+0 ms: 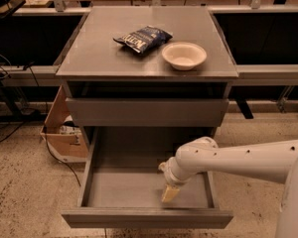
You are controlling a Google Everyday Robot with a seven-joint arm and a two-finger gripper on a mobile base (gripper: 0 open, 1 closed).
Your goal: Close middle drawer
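Middle drawer (124,187) pulled well out below the desk (99,58). End effector (170,193) hangs inside it, just behind the front panel (146,218); fingers apart. Best to press the panel centrally, straight inward.

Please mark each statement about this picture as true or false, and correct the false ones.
1. The middle drawer is pulled far out. True.
2. The gripper hovers over the cabinet top. False: it is down inside the middle drawer, near its front panel.
3. A chip bag lies on the cabinet top beside the bowl. True.
4. The bowl sits inside the middle drawer. False: it stands on the cabinet top.
5. A cardboard box stands on the floor beside the cabinet. True.
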